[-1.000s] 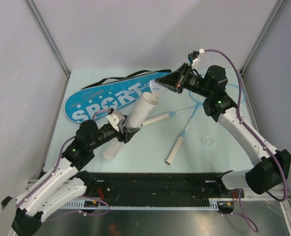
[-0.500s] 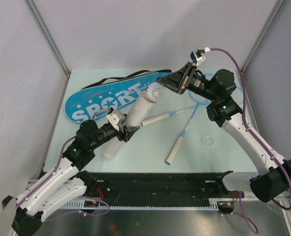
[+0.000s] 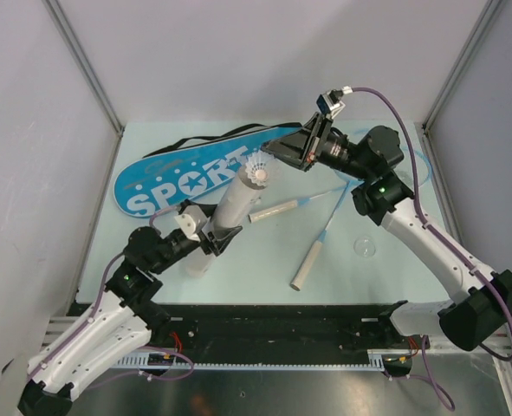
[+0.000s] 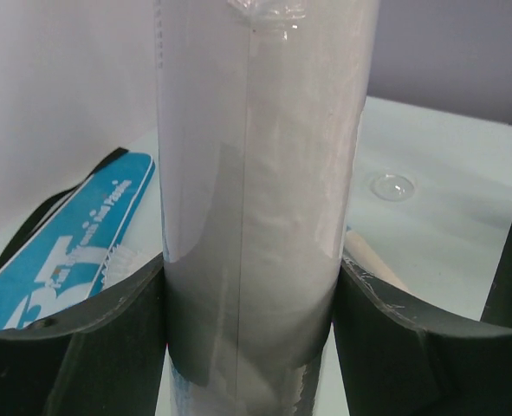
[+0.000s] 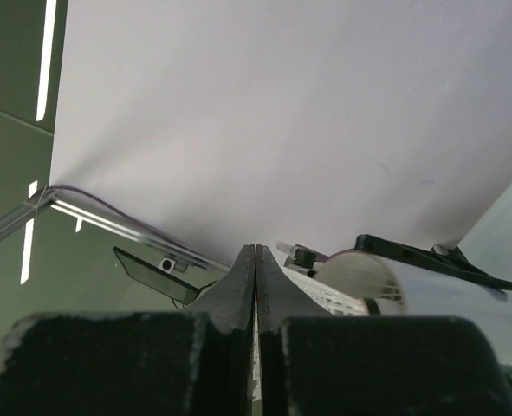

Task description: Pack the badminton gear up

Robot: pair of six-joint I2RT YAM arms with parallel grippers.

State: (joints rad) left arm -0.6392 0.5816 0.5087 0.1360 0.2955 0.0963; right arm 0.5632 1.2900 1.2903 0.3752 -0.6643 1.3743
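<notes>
The white cardboard tube (image 3: 234,204) is grasped round its near part by the jaws of the left gripper (image 3: 217,236), one black finger pressed against each side of it. The tube runs from near left to far right, and its far mouth is seen over the right end of the blue racket cover (image 3: 173,182). The cover, lettered "SPORT", is laid on the far left of the table (image 3: 385,277), and its black strap (image 3: 195,141) is curled along its far edge.

A white shuttlecock (image 3: 257,172) is seen right at the tube's far mouth. The jaws of the right gripper (image 3: 271,150) are clenched tight, their tips right against the shuttlecock's skirt; whether the skirt's edge is pinched between them cannot be told.

Two rackets are laid right of the tube, one white handle (image 3: 277,209) just beside it and the other (image 3: 307,264) nearer. Their shafts are crossed further right, and their heads are largely hidden under the right arm. A small clear dome (image 3: 365,246) is seen on the table right of the handles.
</notes>
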